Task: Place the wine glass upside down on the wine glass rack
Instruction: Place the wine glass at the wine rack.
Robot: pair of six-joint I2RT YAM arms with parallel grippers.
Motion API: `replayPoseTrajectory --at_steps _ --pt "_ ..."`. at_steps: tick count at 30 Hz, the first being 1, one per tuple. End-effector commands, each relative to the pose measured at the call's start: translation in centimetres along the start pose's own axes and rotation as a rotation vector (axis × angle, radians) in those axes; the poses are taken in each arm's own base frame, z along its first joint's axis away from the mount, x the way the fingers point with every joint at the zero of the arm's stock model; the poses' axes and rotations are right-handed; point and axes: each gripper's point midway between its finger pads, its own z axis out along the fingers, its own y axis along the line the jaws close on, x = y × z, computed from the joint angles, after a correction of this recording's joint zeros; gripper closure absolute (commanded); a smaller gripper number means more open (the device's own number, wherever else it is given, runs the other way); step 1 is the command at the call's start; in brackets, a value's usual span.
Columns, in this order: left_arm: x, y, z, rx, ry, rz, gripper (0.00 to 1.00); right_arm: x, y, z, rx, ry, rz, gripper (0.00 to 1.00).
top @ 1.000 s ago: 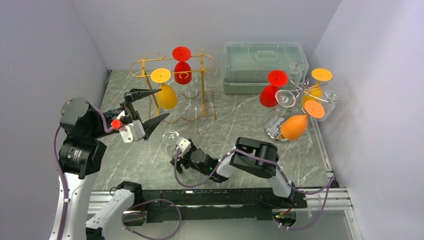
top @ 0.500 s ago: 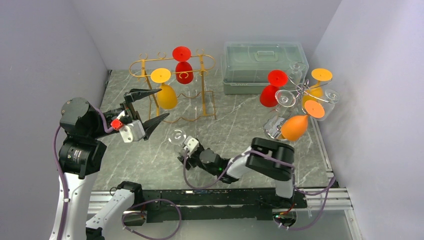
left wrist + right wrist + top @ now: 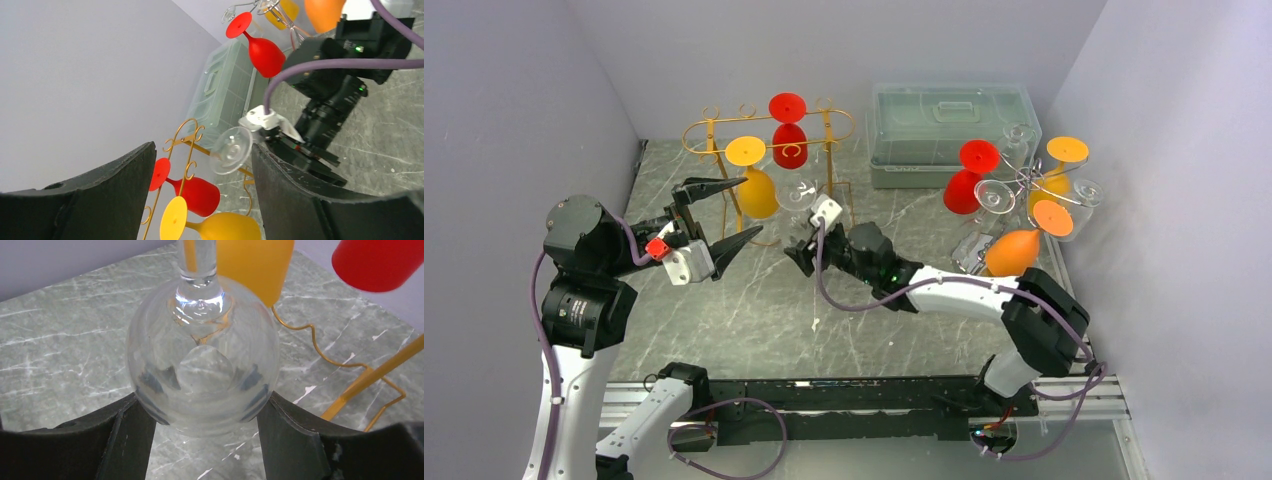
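Right wrist: wine glass (image 3: 202, 365) clamped between fingers (image 3: 120, 447).

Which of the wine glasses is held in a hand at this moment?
The clear glass, gripped by its bowl in the right hand close to the gold rack. No hand touches the red glass or yellow glass hanging on that rack.

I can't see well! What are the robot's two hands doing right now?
Left gripper: open, holding nothing.
Right gripper: shut on the clear wine glass.
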Motion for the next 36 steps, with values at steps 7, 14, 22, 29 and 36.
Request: replayPoseTrajectory --at_steps 7,14,22,29,36 --pt "-0.2 0.1 0.0 0.001 -0.008 0.018 0.25 -5.0 -0.2 1.6 -0.155 0.029 -0.018 0.55" --pt "-0.2 0.1 0.0 0.001 -0.008 0.018 0.25 -5.1 -2.4 3.1 -0.157 0.079 0.02 0.58" --pt "-0.2 0.1 0.0 0.001 -0.008 0.018 0.25 -5.4 -5.1 4.1 -0.126 0.083 0.047 0.57" --pt "-0.2 0.1 0.0 0.001 -0.008 0.018 0.25 -5.7 -6.4 4.8 -0.113 0.078 0.058 0.57" --pt "-0.2 0.1 0.0 0.001 -0.008 0.018 0.25 -5.8 -7.6 5.5 -0.101 0.088 0.064 0.58"
